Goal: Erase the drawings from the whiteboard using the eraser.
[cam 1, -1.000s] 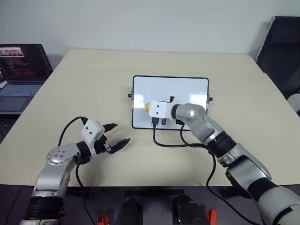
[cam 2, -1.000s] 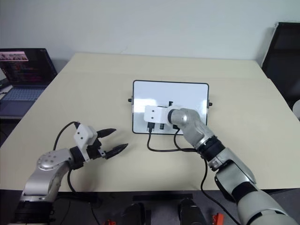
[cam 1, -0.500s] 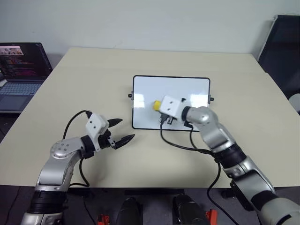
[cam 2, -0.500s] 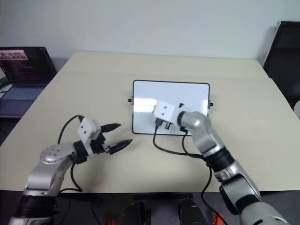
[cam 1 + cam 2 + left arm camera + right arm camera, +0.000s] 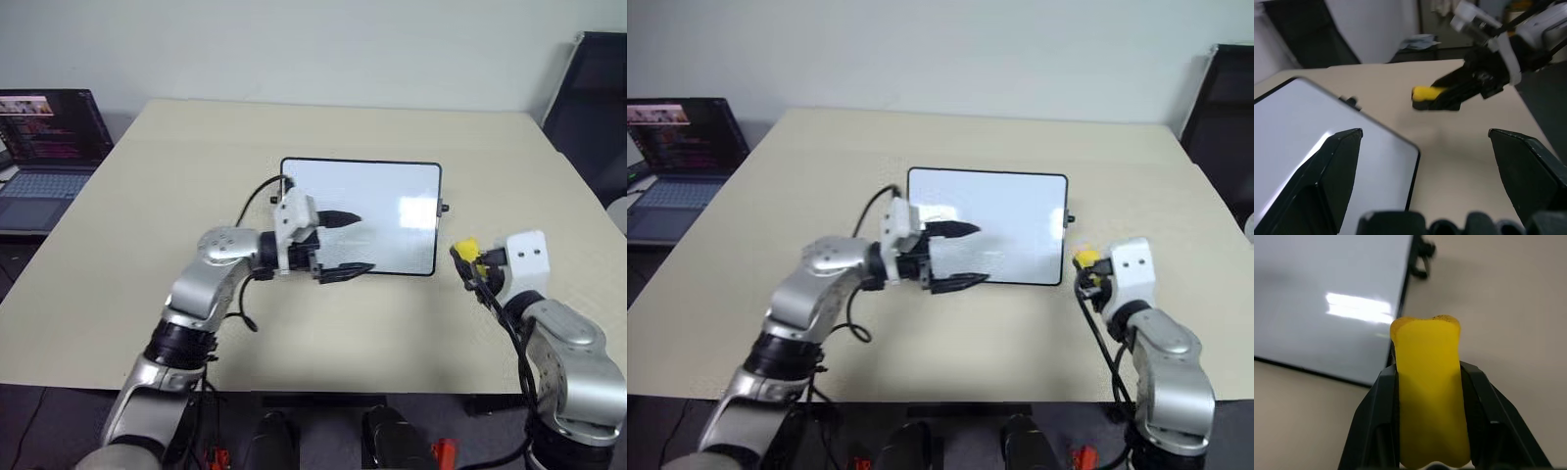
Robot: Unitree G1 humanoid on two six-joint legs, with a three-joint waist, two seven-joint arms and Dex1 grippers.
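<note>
- The left gripper (image 5: 345,242), jaws spread, hid the whiteboard's (image 5: 392,196) lower-left part at frame centre.
- The right gripper (image 5: 464,257) pinched the eraser (image 5: 466,248), mostly hiding it.

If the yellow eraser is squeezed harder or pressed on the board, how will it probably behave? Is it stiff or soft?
The eraser is probably soft: its sides look pinched in where the right gripper clamps it. It likely weighs little, since two thin fingers carry it clear of the table. Pressed on the whiteboard, it may flex slightly.
</note>
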